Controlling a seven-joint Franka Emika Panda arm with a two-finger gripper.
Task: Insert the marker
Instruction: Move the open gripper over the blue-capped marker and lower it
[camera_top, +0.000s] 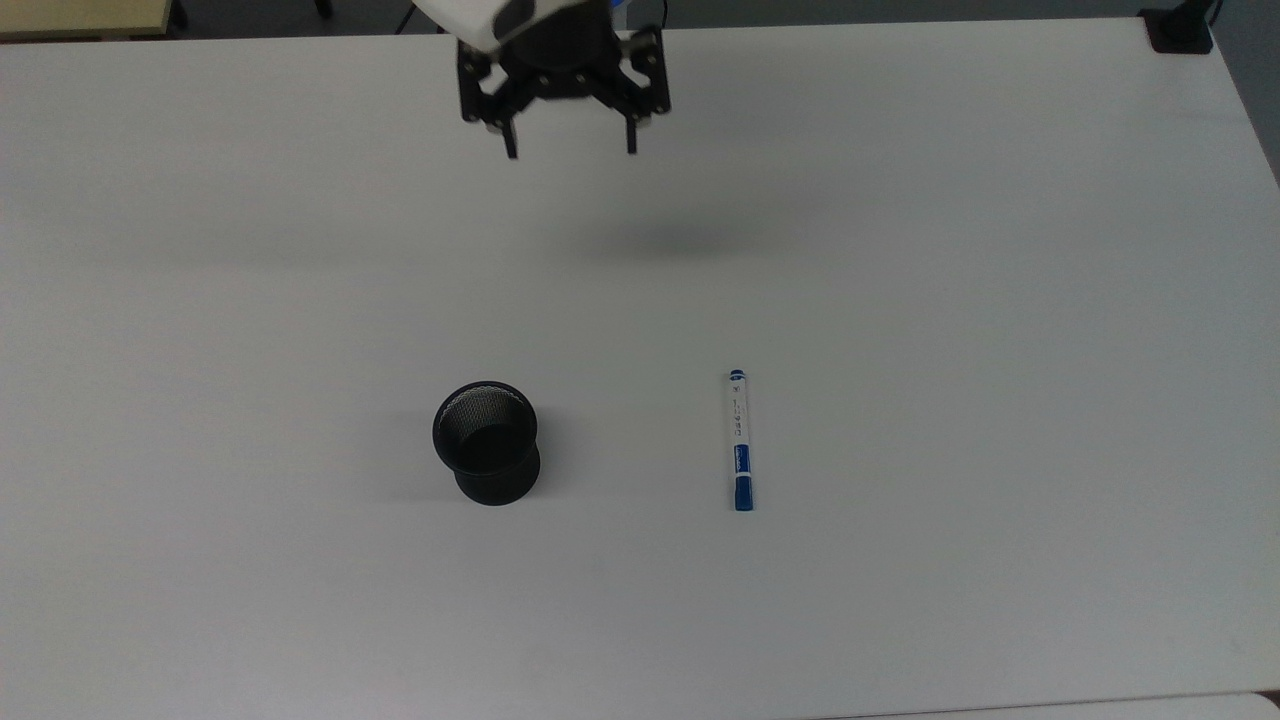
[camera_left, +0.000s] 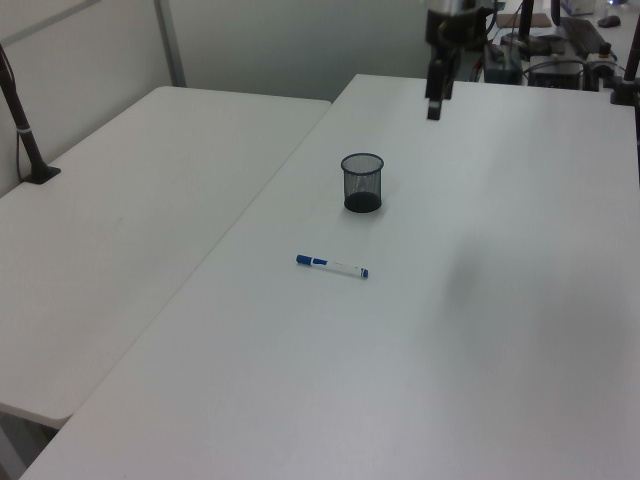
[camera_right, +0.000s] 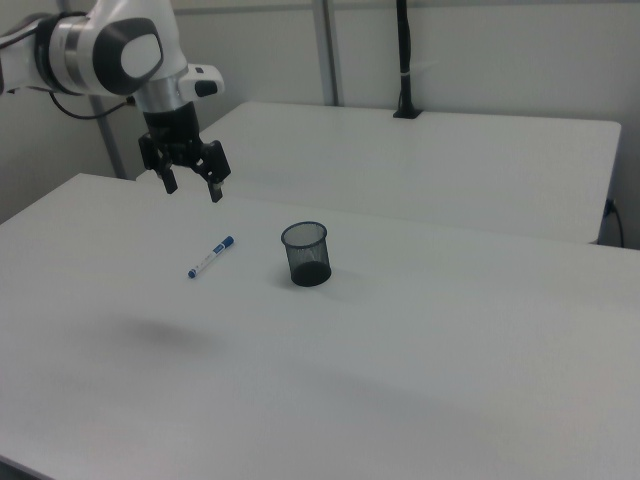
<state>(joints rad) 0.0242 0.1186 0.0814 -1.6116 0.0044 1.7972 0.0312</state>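
Note:
The marker (camera_top: 740, 440) lies flat on the white table (camera_top: 950, 300), white barrel with a blue cap toward the top view's bottom; it also appears as the marker (camera_left: 332, 266) and the marker (camera_right: 211, 257). A black mesh cup (camera_top: 487, 441) stands upright to the top view's left of it, seen too as the cup (camera_left: 362, 182) and the cup (camera_right: 306, 253). My gripper (camera_top: 571, 150) hangs open and empty, high above the table near the top view's upper edge, far from both. The same gripper (camera_right: 193, 189) hovers above the marker in the right view, and the gripper (camera_left: 434, 107) sits beyond the cup in the left view.
A second white table (camera_left: 140, 190) adjoins on the left view's left, with a black pole clamp (camera_left: 25, 130) at its edge. A black clamp (camera_top: 1180, 30) sits at the top view's upper right corner. Equipment (camera_left: 560, 50) stands past the table's far end in the left view.

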